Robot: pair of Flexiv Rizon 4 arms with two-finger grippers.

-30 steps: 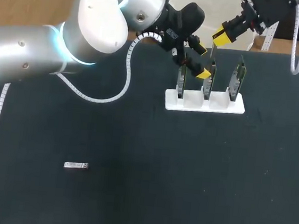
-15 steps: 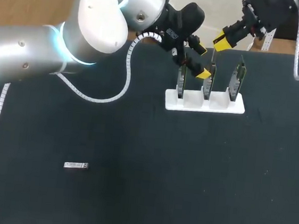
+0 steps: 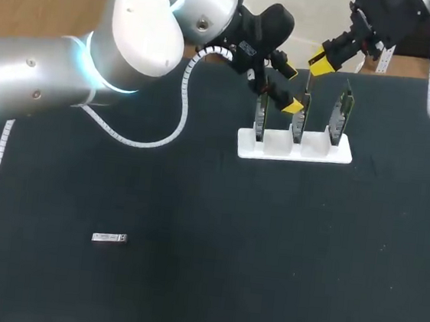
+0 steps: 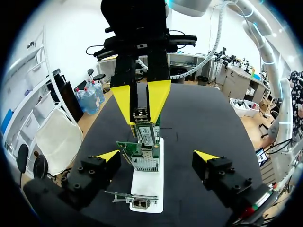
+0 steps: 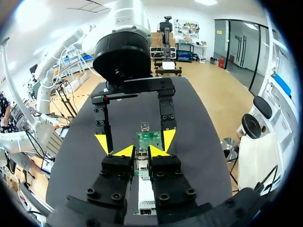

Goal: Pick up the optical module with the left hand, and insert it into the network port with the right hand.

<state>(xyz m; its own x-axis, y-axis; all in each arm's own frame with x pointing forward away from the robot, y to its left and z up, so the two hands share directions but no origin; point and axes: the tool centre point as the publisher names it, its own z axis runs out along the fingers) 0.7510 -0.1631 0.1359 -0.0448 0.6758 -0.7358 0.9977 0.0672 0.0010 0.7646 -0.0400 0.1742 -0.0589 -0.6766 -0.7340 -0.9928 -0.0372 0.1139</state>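
One optical module [image 3: 108, 237] lies flat on the table [image 3: 185, 296], well apart from both grippers. The left gripper [image 4: 157, 155], wide open around a card [image 4: 142, 158], should stay open and still; the right gripper [image 5: 141, 152] pinches another optical module at the network port [image 4: 141, 114].

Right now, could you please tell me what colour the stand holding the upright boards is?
White; the stand shows best in the head view.

1. I count three green circuit cards [image 3: 260, 120] [image 3: 299, 121] [image 3: 343, 111].
2. One white holder [image 3: 293, 149].
3. Two optical modules [image 3: 108, 237].
4. Two claws of mine: left gripper [image 3: 288, 86], right gripper [image 3: 323, 62].
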